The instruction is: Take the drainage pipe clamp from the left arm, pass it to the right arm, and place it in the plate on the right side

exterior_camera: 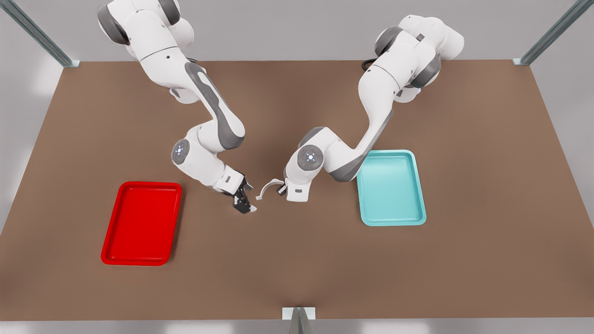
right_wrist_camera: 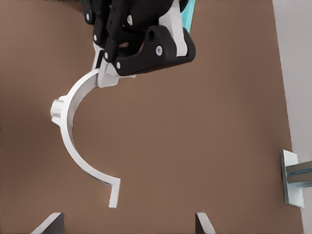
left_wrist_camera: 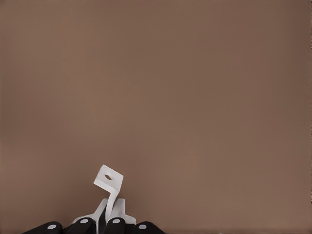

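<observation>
Your left claw (exterior_camera: 280, 187), on the arm at the front view's right beside the teal tray (exterior_camera: 392, 188), is pinching one end tab of the drainage pipe clamp (exterior_camera: 265, 189), holding it above the brown bench (exterior_camera: 297, 269) mid-scene. Your right claw (exterior_camera: 244, 206) sits just beside the clamp's free end with fingers spread and nothing between them. The red plate (exterior_camera: 141, 222) lies at the front view's left, well apart from the clamp.
</observation>
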